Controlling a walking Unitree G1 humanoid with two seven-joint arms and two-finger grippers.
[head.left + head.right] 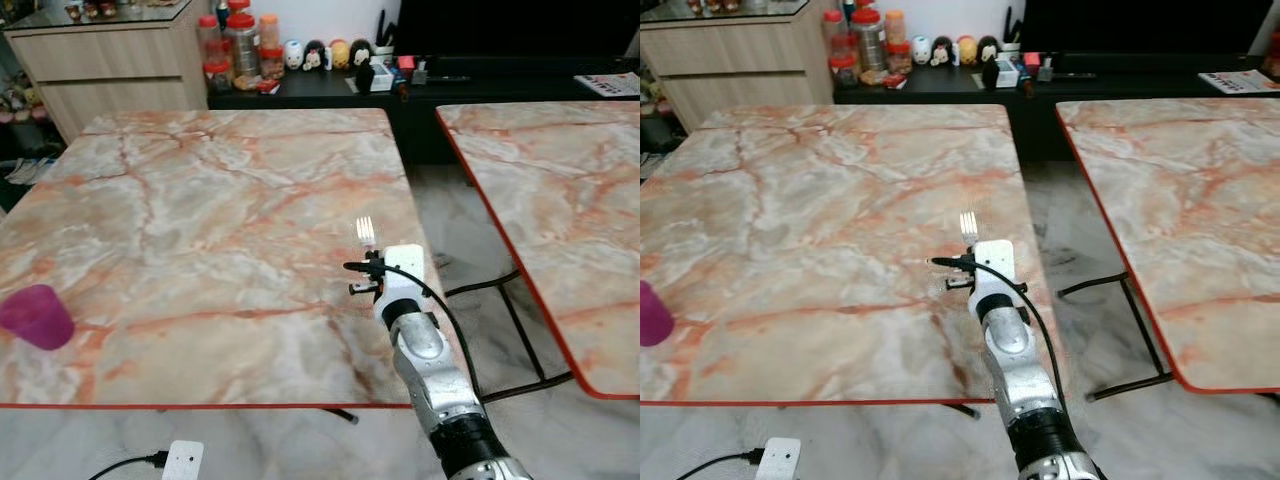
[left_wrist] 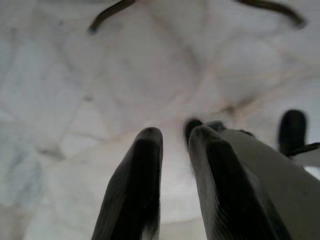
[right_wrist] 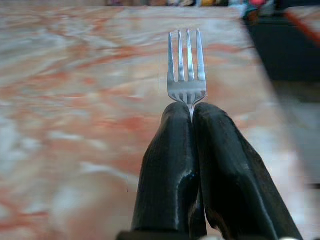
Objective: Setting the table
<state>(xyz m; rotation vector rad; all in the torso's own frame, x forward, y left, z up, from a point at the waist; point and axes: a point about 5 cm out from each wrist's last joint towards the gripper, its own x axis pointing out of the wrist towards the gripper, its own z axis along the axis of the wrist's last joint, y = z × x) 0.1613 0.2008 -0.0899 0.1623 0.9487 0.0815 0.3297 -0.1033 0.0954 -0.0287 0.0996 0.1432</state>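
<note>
A silver fork [image 3: 186, 75] sticks out tines-first from my right gripper [image 3: 192, 107], whose black fingers are shut on its handle. The fork [image 1: 366, 232] hangs over the right part of the marble-patterned table [image 1: 200, 190], not far from its front and right edges. A pink cup [image 1: 36, 316] lies on its side at the table's front left. My left gripper [image 2: 175, 137] hangs over the pale marble floor, with a narrow gap between its fingers and nothing in them.
A second marble table [image 1: 560, 190] stands to the right, across a floor gap with black table legs. Jars and small figurines [image 1: 240, 45] crowd a low black cabinet at the back, beside a wooden sideboard [image 1: 110, 60]. The white housing of my left gripper is above the floor in front.
</note>
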